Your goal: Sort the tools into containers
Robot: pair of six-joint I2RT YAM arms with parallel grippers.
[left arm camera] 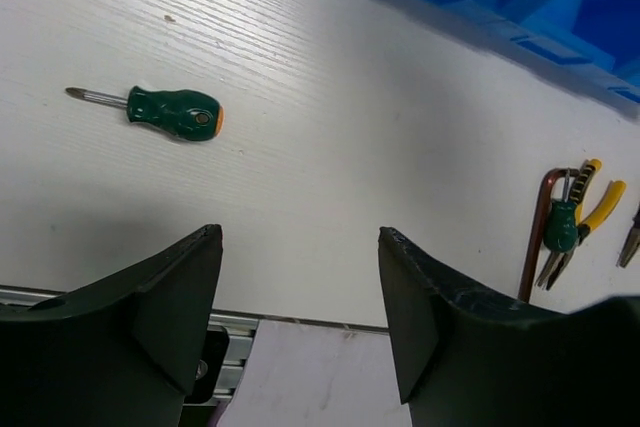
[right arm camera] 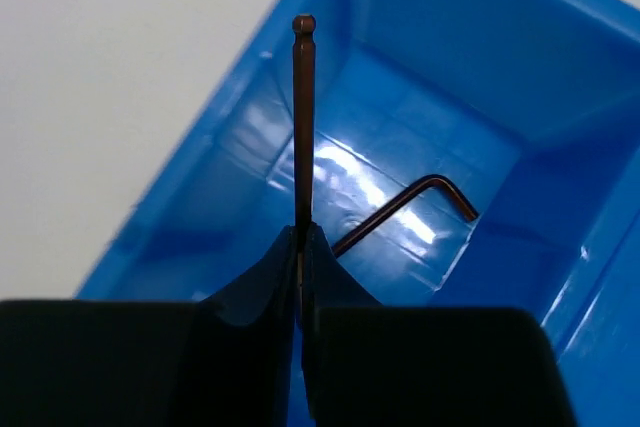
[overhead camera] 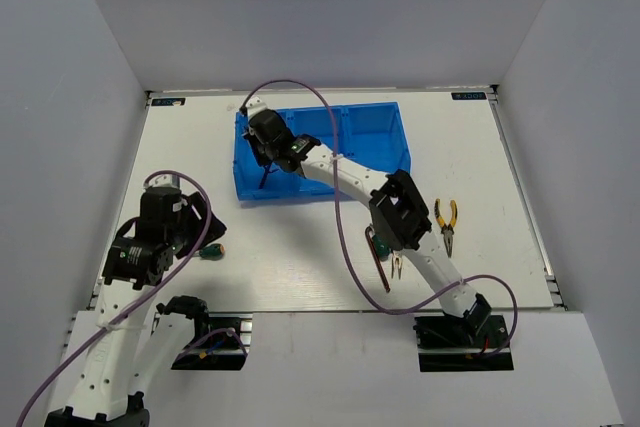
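Right wrist view: right gripper (right arm camera: 302, 239) jaws pinched tight on the shank of a hex key (right arm camera: 303, 117), its long leg pointing out ahead of the fingers over the end compartment of the blue bin (right arm camera: 190, 197). A second hex key (right arm camera: 405, 209) lies flat on that compartment's floor. Judgement: release step. The ball end reads close to the side wall, so shift slightly toward the compartment's middle, part the jaws fully, then lift straight out. Left gripper (left arm camera: 300, 247) wide open, empty, above the table (left arm camera: 350, 147); green screwdriver (left arm camera: 175, 113) lies beyond it.
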